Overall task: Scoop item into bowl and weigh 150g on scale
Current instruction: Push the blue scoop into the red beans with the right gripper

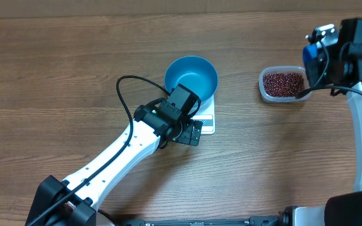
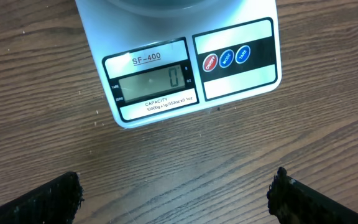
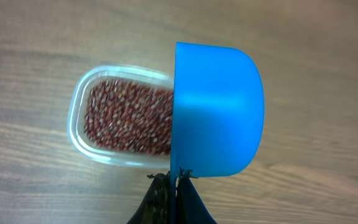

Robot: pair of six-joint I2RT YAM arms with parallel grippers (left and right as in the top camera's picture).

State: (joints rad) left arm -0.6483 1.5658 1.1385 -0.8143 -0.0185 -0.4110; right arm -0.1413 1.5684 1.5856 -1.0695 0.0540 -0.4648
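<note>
With the empty bowl [image 1: 191,74] on the scale [image 2: 185,68] and the left claw [image 2: 176,199] open beside it, the right claw [image 3: 174,186], clamped on the scoop [image 3: 219,112] by the beans [image 3: 126,118] in the tub [image 3: 76,124] right of the scale, should dig shallow and lift level.

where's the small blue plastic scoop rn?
Right wrist view: small blue plastic scoop is pinched in the right claw, above the clear plastic tub of red-brown beans.
</note>
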